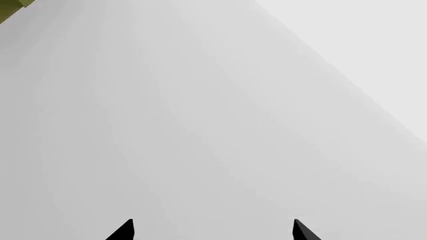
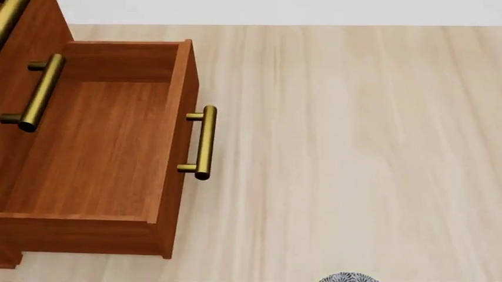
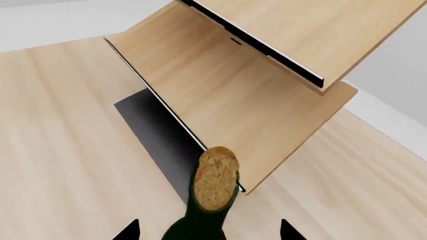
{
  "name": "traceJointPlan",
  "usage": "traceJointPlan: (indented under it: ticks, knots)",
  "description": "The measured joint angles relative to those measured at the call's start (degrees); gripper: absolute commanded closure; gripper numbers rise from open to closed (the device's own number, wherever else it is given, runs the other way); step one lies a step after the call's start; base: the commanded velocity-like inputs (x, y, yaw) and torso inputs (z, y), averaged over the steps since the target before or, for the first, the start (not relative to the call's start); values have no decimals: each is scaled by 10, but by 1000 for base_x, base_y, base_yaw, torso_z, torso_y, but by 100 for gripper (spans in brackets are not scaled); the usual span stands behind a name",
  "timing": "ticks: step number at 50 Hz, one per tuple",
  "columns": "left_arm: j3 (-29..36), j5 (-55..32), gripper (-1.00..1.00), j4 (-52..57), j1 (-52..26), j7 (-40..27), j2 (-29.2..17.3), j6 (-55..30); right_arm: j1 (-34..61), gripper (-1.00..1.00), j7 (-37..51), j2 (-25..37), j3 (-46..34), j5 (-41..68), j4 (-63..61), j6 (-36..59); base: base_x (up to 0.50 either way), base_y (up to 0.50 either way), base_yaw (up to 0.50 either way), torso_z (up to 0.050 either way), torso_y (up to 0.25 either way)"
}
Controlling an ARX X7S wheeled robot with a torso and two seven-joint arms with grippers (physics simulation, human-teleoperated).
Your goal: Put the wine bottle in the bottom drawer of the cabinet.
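Pale wood floor, drawer (image 2: pixel 102 147) pulled open and empty; bottle (image 3: pixel 212 192) sits between the wide-open right claw (image 3: pixel 208 231), not yet gripped or moved

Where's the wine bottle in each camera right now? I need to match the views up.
Head view: not in it; the open bottom drawer and floor show.
Left wrist view: not in it; mostly blank grey.
Right wrist view: bottle at bottom centre, cork toward the camera, between the right gripper fingertips, in front of the pale rack.
Shared landmark: the light wood floor, in head and right wrist views.
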Motion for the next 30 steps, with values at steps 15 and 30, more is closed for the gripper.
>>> traceJointPlan:
  ticks: [15, 30]
  knots:
    - [-1, 0, -100, 0, -1, 1, 1, 0, 10, 100, -6, 1, -20, -13, 22, -12, 0, 0, 0, 0, 0]
    - [-2, 1, -100, -1, -1, 2, 3, 2, 16, 100, -5, 2, -29, -3, 20, -18, 0, 0, 0, 0, 0]
